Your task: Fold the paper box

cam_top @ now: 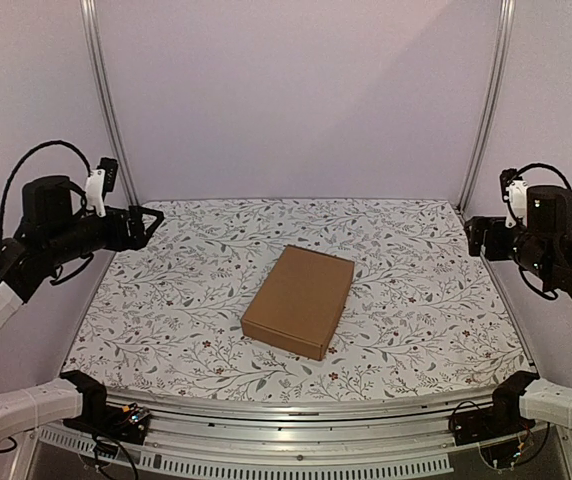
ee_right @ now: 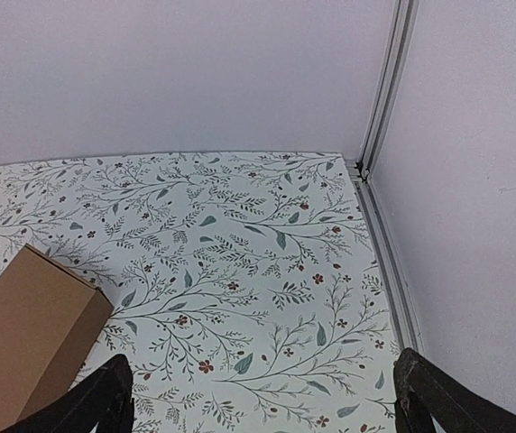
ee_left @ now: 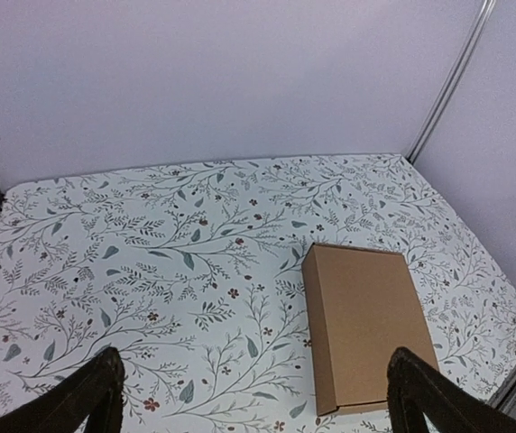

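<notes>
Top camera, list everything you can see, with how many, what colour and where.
box: one, plain brown, closed, middle of the table, turned at an angle
cloth: one, white with grey-green leaves and small red flowers, covering the table
posts: two, silver, back corners
wall: pale lilac, behind and at both sides
left gripper: one, black, open, raised over the left edge, apart from the box
right gripper: one, black, open, raised over the right edge, apart from the box
</notes>
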Available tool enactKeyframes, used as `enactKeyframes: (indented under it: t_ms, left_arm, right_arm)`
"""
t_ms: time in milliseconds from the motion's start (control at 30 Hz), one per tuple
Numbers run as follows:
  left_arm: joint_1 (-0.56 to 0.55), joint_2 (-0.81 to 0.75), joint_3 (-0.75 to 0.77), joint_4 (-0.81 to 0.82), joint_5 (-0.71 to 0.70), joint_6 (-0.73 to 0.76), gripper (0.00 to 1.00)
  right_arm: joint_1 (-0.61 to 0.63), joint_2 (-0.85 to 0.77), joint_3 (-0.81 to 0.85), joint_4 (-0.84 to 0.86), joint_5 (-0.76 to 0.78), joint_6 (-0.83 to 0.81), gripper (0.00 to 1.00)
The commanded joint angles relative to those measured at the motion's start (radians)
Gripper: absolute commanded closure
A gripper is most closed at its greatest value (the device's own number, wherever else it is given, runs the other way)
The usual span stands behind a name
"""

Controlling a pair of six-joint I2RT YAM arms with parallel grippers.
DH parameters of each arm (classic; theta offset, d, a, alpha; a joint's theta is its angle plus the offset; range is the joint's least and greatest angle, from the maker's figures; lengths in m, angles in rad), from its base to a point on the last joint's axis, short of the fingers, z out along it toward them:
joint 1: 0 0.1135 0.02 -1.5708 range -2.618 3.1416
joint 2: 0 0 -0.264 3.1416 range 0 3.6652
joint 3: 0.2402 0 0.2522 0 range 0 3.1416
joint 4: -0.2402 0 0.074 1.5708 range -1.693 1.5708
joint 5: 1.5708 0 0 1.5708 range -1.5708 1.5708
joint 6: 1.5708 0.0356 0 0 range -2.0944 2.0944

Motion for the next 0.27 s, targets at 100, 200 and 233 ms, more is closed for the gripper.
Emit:
enactKeyframes:
  t_ms: [100,200,233]
  left_arm:
    - [0.009,-0.046,-0.033,0.049,0.015,-0.001,0.0]
    - [0.008,-0.045,-0.03,0.042,0.015,-0.001,0.0]
    - [0.008,-0.044,-0.029,0.04,0.017,-0.001,0.0]
  right_arm:
    - [-0.003,-0.015,-0.003,0.033,-0.049,-0.01,0.01]
    - [-0.003,-0.008,-0.01,0.045,-0.056,-0.015,0.01]
    - [-0.003,-0.007,-0.011,0.048,-0.055,-0.007,0.01]
